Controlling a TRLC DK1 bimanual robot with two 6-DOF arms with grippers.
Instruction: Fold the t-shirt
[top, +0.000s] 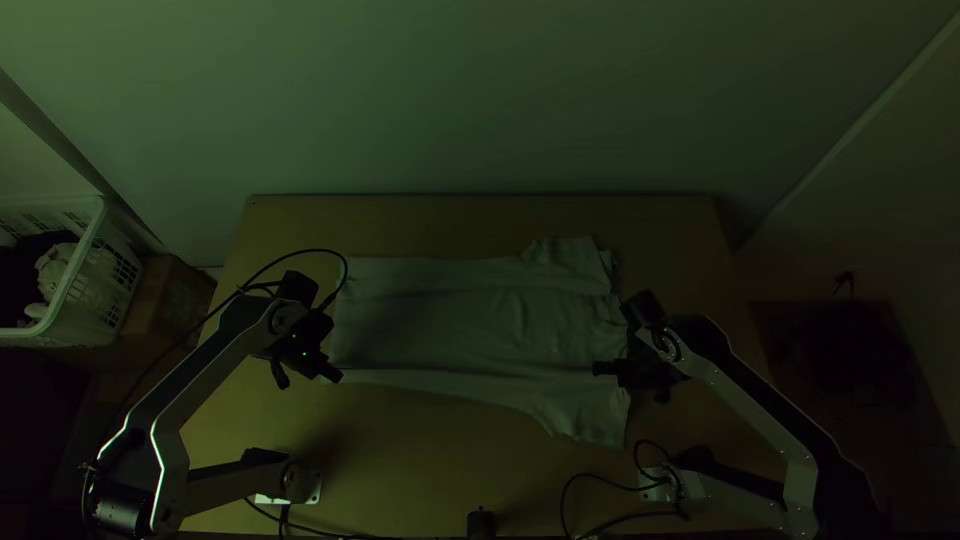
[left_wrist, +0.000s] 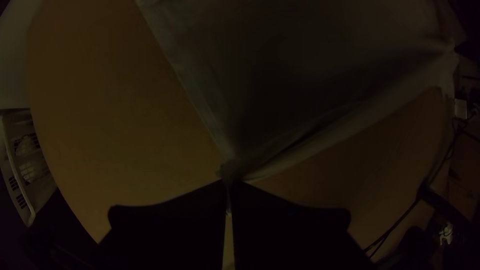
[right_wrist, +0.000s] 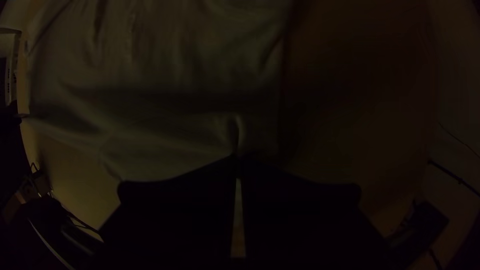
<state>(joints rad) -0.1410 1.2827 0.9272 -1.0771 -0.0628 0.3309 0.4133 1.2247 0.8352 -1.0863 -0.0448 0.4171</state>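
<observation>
**Pale, plain cloth t-shirt pinched at both ends, spread lengthwise on tbl**

You've got the shirt laid out L to R across the middle of the light wooden table, w/ its straight hem end at the L & the sleeve end at the R. One sleeve points to the far side, the other to the near side. Body is wrinkled, esp. toward the sleeves, & a long crease runs along the near side.

Your black, wide-fingered L gripper is at the near corner of the hem end. In its wrist view the fingers are clenched on that corner: fabric bunches to a point at the tips, a bit pokes thru b/w them, & the near edge runs off taut.

Your black R gripper is over the sleeve end, nearer the near sleeve than the far one. Its wrist view has the fingers nearly together, grasping a small pinch of shirt, w/ a short upright fold right at the tips.

Off the tbl's L side, you've got a white plastic lattice basket w/ pale cloth inside, just beside a brown box. Black cables loop near the R arm's base, & a small black cylinder is at the near edge, approx. midway b/w the bases.
</observation>
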